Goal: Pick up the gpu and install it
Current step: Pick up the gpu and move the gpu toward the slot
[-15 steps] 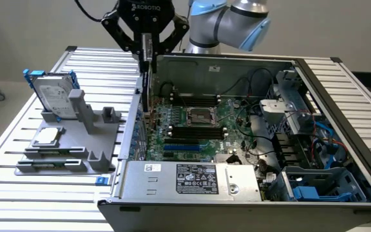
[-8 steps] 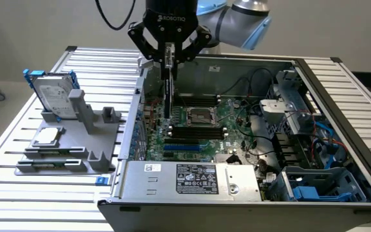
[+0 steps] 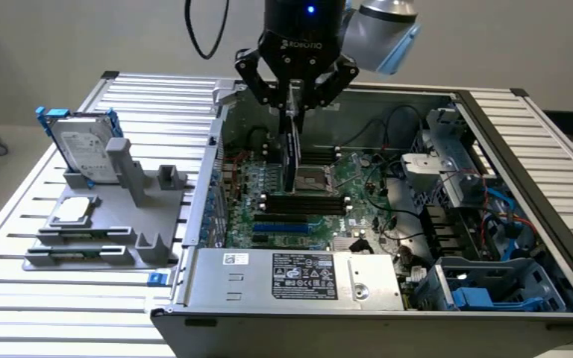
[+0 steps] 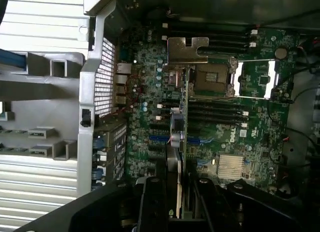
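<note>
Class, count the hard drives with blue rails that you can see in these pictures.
1. The hard drive stands upright in the grey holder, at the exterior view's left of the computer case. Others may be hidden inside the case.

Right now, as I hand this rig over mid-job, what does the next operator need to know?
Gripper: jaws shut on the gpu, holding it by its upper edge.
Gpu: hangs upright, edge down, inside the open computer case, above the motherboard near the processor socket.
Done: pick-up.
Left: the install; the card does not look seated in any slot yet.
</note>
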Robot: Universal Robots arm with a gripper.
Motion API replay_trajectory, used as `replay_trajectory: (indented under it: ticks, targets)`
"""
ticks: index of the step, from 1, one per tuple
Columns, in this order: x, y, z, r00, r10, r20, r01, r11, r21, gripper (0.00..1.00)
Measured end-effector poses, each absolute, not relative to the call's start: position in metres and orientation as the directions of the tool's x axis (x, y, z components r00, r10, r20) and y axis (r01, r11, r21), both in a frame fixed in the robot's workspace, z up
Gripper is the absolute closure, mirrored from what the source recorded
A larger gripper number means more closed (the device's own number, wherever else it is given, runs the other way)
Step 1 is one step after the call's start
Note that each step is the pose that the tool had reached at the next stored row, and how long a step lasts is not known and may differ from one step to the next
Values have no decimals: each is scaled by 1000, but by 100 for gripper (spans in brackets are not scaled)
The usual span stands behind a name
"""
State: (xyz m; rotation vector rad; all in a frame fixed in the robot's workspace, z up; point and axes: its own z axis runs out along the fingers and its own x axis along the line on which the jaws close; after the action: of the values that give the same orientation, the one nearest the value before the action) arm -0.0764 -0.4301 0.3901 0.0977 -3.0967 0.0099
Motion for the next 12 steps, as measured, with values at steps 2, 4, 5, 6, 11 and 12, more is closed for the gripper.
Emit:
replay_trajectory:
  ticks: [2, 4, 5, 6, 11, 12]
  targets:
    - [-67, -430, 386, -997, -63, 44, -63, 998, -5, 74]
    - [-58, -430, 383, -997, -63, 43, -63, 998, -5, 74]
    - [-54, -430, 381, -997, -62, 43, -62, 998, -5, 74]
    - [-50, -430, 379, -997, -61, 43, -62, 998, -5, 74]
    - [-43, -430, 371, -999, -29, 43, -29, 1000, -4, 74]
    - [-43, -430, 370, -999, -21, 43, -21, 1000, -4, 74]
